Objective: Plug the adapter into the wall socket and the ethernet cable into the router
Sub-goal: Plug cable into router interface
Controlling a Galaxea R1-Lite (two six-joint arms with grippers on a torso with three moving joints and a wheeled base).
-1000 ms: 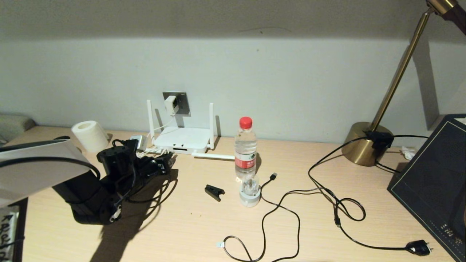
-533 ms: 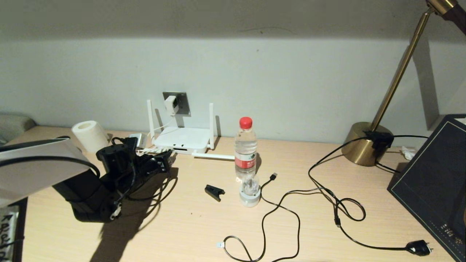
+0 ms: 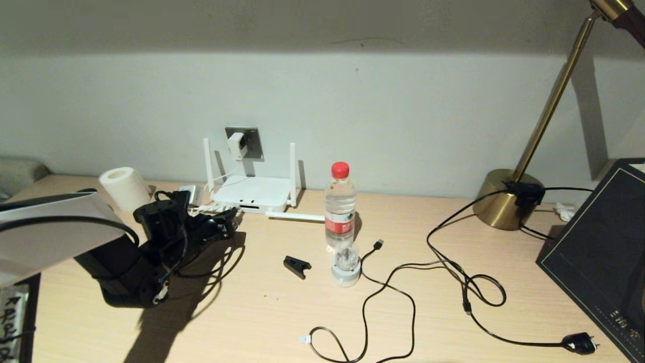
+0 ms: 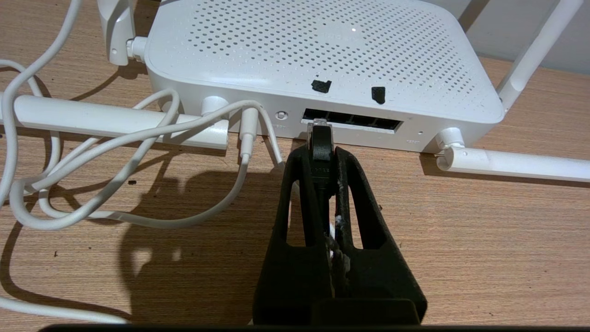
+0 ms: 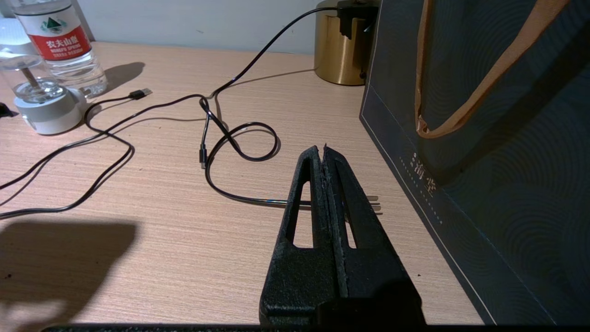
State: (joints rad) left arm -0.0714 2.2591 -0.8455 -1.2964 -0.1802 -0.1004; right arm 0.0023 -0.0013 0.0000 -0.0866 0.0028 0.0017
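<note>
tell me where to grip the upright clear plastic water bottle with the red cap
Grip the clear plastic water bottle with the red cap across its labelled waist, coming level from the robot's right. It stands upright, and the small white round gadget crowds its front base, so a low frontal approach is blocked.

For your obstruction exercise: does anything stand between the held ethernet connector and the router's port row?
Nothing visible does. The left end effector grips the ethernet cable, its clear tip at the router port row; white cords lie aside.

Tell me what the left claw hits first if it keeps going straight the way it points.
Probably the router: the left claw, shut on the ethernet cable, points at its port row, connector tip right at the leftmost port.
</note>
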